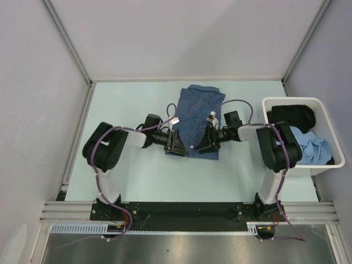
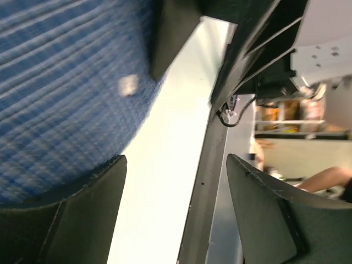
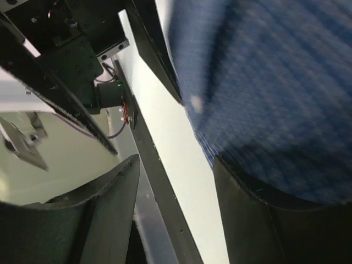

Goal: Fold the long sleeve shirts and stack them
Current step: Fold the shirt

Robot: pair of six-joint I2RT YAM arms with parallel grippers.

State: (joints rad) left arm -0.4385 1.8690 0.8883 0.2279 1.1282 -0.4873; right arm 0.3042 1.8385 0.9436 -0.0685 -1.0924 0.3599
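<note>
Folded dark-blue checked shirt (image 1: 199,110) lying flat at the centre of the pale table (image 1: 137,170); left gripper (image 1: 177,145) at its near-left corner, jaws spread, gripping nothing; right gripper (image 1: 207,144) at its near-right corner, jaws likewise apart and empty; white bin (image 1: 291,100) at the right edge holding dark and light-blue garments (image 1: 314,146).

The left arm (image 1: 110,146) and right arm (image 1: 278,146) both elbow inward, so the left gripper (image 1: 177,144) and right gripper (image 1: 204,144) face each other, near but apart. Jaws on both are spread, gripping nothing.
</note>
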